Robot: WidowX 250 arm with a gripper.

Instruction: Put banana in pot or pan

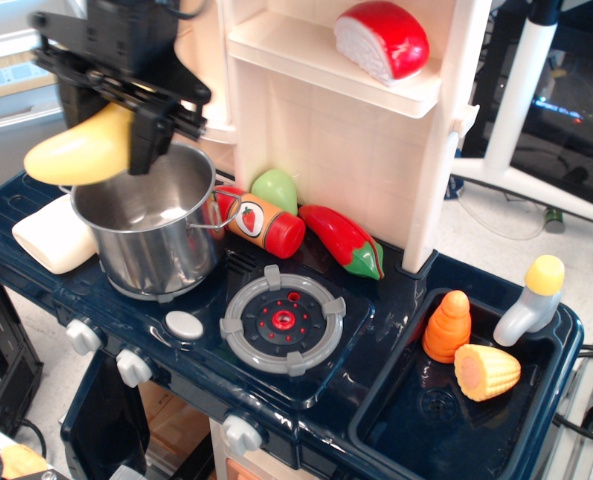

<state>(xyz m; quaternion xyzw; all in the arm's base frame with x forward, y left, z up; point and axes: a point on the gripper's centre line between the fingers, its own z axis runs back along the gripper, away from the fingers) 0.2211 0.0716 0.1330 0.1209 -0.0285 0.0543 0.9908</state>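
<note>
My gripper [126, 118] is shut on the glossy yellow banana [76, 152] and holds it in the air just above the far left rim of the steel pot [156, 230]. The banana sticks out to the left, past the pot's rim, and lies roughly level. The pot stands upright on the left of the dark blue toy stove [276, 350] and looks empty inside. The black arm reaches down from the top left.
A cream block [51, 235] lies left of the pot. A ketchup bottle [261, 222], a green piece [274, 190] and a red pepper [341, 240] lie behind the burner [283, 320]. The sink [456, 420] holds a carrot [448, 325] and a corn cob [488, 372]. A shelf carries red cheese [384, 38].
</note>
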